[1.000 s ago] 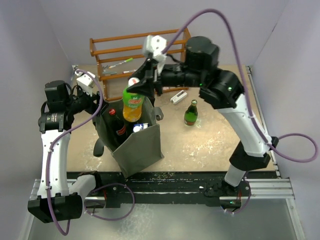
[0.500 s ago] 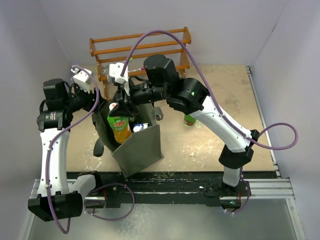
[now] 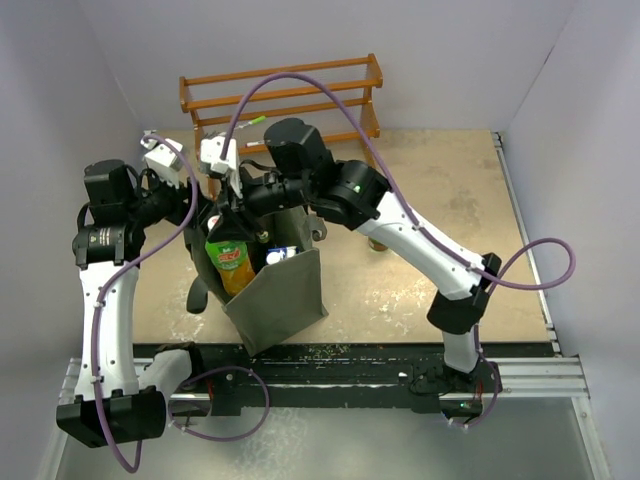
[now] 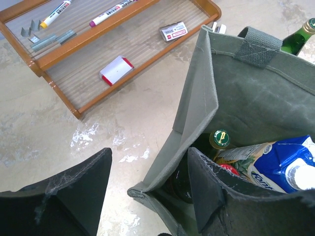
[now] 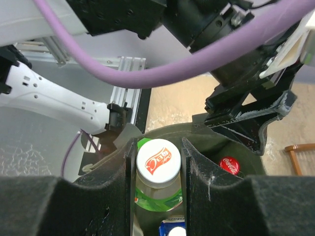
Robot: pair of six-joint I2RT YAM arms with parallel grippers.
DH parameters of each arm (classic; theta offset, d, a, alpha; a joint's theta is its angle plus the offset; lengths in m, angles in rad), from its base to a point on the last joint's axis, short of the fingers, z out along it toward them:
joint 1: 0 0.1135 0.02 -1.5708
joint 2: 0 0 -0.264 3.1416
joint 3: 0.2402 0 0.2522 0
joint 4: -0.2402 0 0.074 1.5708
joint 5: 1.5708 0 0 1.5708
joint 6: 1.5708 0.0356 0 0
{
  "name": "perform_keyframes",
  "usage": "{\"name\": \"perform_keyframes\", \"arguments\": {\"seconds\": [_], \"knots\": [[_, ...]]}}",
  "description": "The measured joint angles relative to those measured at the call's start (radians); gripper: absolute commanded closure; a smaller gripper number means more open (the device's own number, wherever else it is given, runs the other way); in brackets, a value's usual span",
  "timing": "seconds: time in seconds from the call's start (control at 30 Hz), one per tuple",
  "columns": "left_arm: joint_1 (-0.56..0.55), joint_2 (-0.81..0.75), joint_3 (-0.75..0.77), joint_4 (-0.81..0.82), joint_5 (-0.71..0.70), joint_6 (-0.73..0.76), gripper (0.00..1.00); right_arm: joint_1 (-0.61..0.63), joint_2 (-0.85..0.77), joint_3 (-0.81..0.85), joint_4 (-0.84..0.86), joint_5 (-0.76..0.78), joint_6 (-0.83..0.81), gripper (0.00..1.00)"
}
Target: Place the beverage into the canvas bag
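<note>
Pale walls (image 3: 90, 60) are enclosing a tan, white-scuffed tabletop (image 3: 450, 200) on which two arms are working.

Writing: the beverage (image 3: 231, 262) is carrying a green label with a red mark, its words too small to read. Its white cap (image 5: 157, 166) is showing a red script logo that cannot be made out. A red cap (image 5: 229, 164) beside it is bearing white script that reads as Coca-Cola. A blue-and-white carton (image 4: 283, 164) is showing part of a white word, only partly visible.

Counts: four drinks are sitting within the canvas bag (image 3: 285, 295): the beverage, the red-capped bottle, one bottle with a green-and-gold cap (image 4: 220, 138), and the carton. One green glass bottle (image 4: 299, 38) is standing outside, to the right of the bag. A wooden rack (image 4: 98, 49) is holding two markers (image 4: 112, 10), one white-and-red block (image 4: 115, 69) and one small red-labelled box (image 4: 173, 31).

The beverage is a clear bottle of orange liquid, standing upright within the open mouth of the boxy, dark grey-green bag, towards its left side.

The right gripper (image 5: 157, 150) is clamping the bottle's neck just below the cap. The left gripper (image 4: 148, 162) is standing with jaws wide, the bag's near corner rim lying between them unpinched.
</note>
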Motion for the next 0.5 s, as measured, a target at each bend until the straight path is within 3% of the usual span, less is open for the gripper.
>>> {"name": "perform_keyframes", "arguments": {"seconds": [0.5], "knots": [[0.002,-0.002,-0.001,0.000,0.010,-0.008,0.37,0.000,0.053,-0.132,0.066,0.005,-0.050,1.00]]}}
